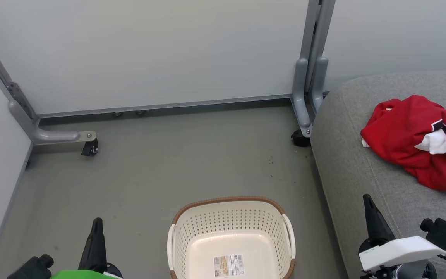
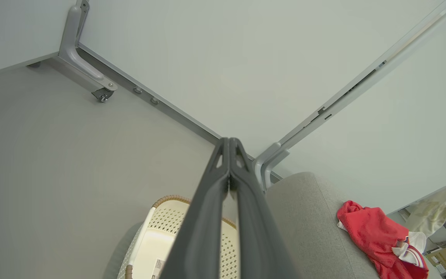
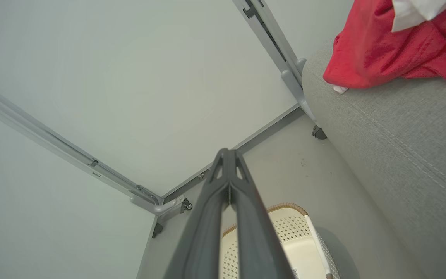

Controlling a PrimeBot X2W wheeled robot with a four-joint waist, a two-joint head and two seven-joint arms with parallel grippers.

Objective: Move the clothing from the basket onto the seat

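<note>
The red clothing (image 1: 420,141) with white panels lies bunched on the grey seat (image 1: 347,162) at the right; it appears as clothing (image 2: 378,236) and clothing (image 3: 393,46) in the wrist views. The cream basket (image 1: 230,217) stands on the floor at bottom centre, holding nothing but its paper label (image 1: 229,265). My left gripper (image 1: 97,223) is at the lower left, left of the basket, shut with nothing in it (image 2: 229,145). My right gripper (image 1: 367,199) is at the lower right over the seat's front edge, shut and holding nothing (image 3: 227,155).
Pale partition panels (image 1: 168,50) wall in the grey floor (image 1: 168,170). Their metal feet carry castors at the left (image 1: 89,147) and by the seat's corner (image 1: 299,138). The basket (image 2: 161,236) sits close to the seat (image 2: 308,217).
</note>
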